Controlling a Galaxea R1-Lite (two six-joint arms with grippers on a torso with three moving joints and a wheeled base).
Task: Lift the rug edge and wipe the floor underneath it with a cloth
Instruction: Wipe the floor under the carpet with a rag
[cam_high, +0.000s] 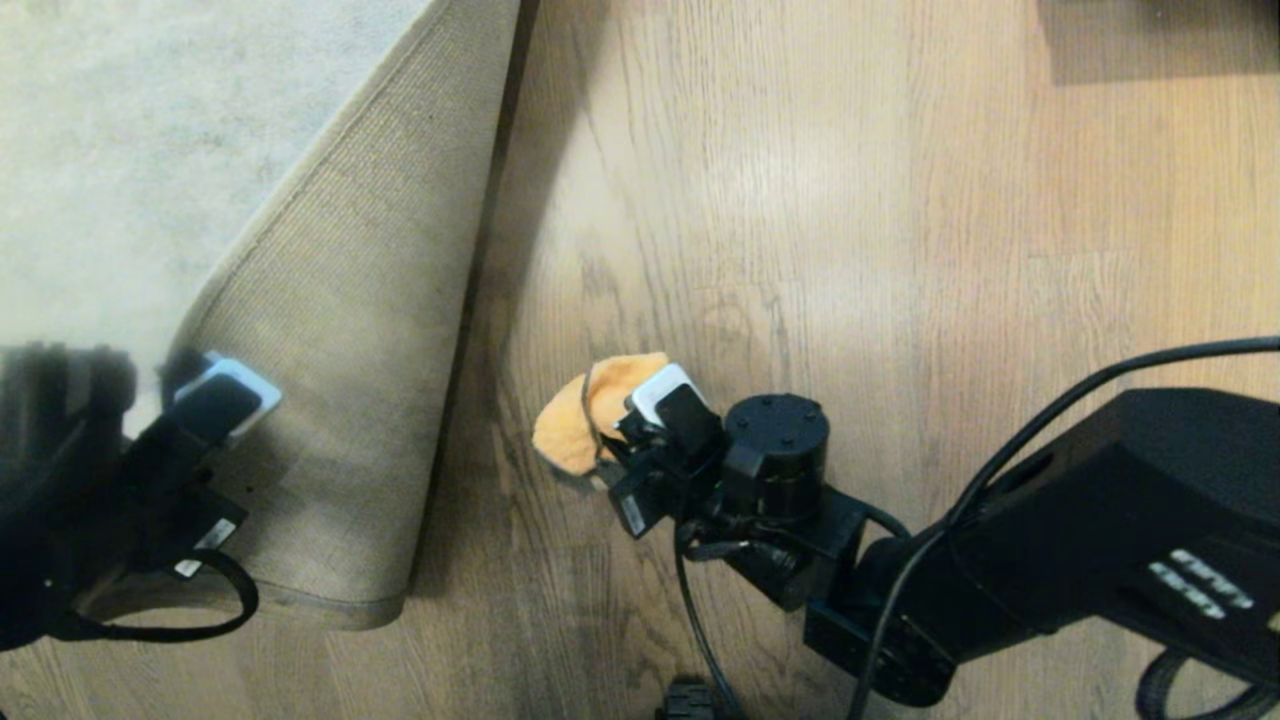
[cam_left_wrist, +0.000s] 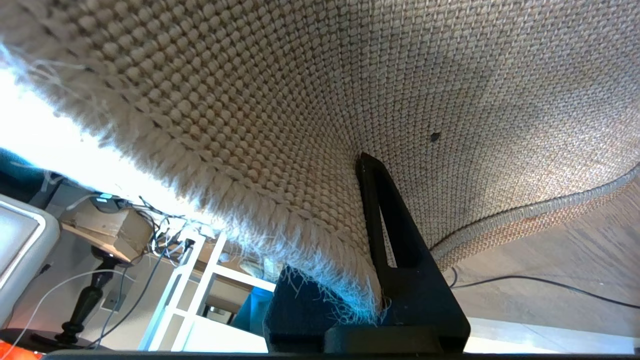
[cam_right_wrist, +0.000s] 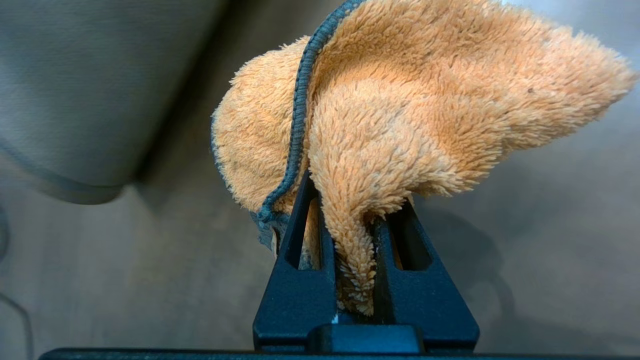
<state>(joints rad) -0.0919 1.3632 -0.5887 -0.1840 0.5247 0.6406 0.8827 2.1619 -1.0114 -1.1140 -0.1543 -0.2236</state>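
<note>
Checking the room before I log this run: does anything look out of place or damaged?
Only the rug edge: it is folded back, tan backing up, pinched by the left gripper, which the task intends. Its fringe looks frayed. The right gripper clamps the cloth over bare floor. No spills show.

Black arms, matte housings. Right arm (cam_high: 1050, 530): round cap with small screws, white markings lower right, loose black cables. Both grippers: black slotted wedge fingers (cam_right_wrist: 300, 270), white-rimmed camera housings.
</note>
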